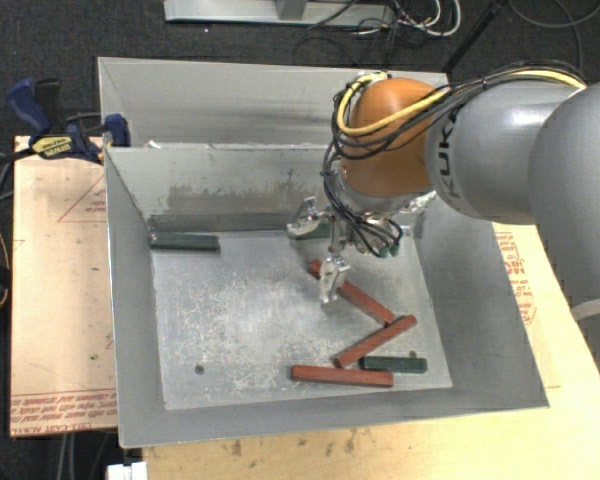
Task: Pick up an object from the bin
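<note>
My gripper [329,286] hangs low over the middle right of the bin floor. Its tip is at the upper left end of a red-brown stick [365,303] that lies slanting down to the right. Whether it touches the stick is unclear. A second red-brown stick [376,341] lies just below, slanting the other way. A third red-brown stick [341,375] lies flat near the front wall, and a short dark green stick [393,365] lies beside its right end.
Another dark green stick [185,240] lies by the back wall at the left. The arm with its orange cover and cables reaches in from the right over the bin's back right part.
</note>
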Controlling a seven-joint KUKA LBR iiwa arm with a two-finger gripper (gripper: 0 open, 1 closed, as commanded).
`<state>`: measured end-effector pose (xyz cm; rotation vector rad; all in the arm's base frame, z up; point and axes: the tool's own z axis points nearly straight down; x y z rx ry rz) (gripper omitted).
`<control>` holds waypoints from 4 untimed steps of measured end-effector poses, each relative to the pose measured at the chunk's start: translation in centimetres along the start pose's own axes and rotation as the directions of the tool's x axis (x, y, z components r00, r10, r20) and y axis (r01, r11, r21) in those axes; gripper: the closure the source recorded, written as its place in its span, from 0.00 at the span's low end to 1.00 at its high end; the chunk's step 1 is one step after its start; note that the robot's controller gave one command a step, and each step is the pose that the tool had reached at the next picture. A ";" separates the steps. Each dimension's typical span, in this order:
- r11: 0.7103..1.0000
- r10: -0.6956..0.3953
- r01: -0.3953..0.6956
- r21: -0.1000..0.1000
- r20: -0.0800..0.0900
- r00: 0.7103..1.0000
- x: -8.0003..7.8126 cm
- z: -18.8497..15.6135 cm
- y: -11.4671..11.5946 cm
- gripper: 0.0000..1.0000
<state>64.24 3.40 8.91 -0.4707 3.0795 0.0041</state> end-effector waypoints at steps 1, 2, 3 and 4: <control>0.957 0.289 -0.289 0.006 -0.019 0.957 2.7 0.6 -4.9 1.00; 0.957 0.289 -0.289 0.005 -0.019 0.957 2.7 0.6 -5.0 1.00; 0.955 0.297 -0.297 0.005 -0.025 0.955 2.4 -2.3 -4.8 1.00; 0.955 0.297 -0.297 0.005 -0.022 0.954 2.2 -15.6 -3.1 1.00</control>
